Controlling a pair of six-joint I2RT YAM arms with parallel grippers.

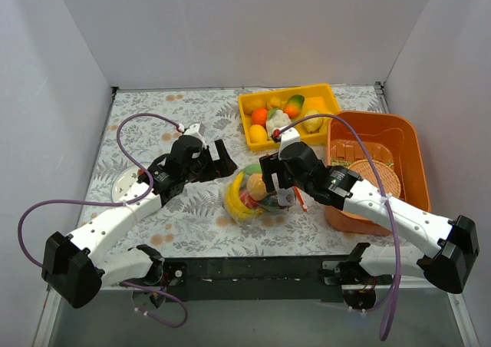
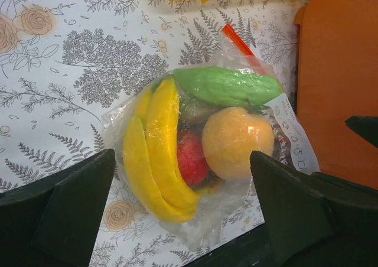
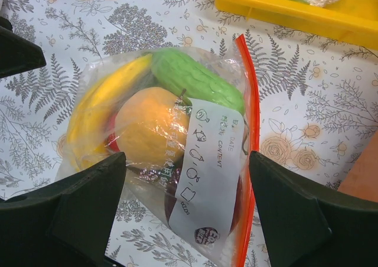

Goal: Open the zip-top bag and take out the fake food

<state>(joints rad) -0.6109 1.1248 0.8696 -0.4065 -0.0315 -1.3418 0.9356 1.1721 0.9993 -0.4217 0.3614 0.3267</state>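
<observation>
The zip-top bag (image 1: 257, 193) lies on the floral table between my grippers, its red-orange zip strip (image 3: 251, 160) along its right side and shut as far as I can see. Inside it are fake food pieces: a yellow banana bunch (image 2: 159, 149), an orange-yellow fruit (image 2: 236, 140), a green piece (image 2: 227, 85) and a red fruit (image 2: 190, 158). My left gripper (image 1: 221, 163) is open just left of the bag, which shows between its fingers (image 2: 182, 178). My right gripper (image 1: 278, 184) is open above the bag's right part, its jaws either side of the white label (image 3: 187, 178).
A yellow tray (image 1: 334, 101) holding more toy food stands behind the bag. An orange tub (image 1: 416, 151) with a woven basket (image 1: 376, 174) inside stands right of the bag. A white round dish (image 1: 123, 186) lies at the left. Grey walls enclose the table.
</observation>
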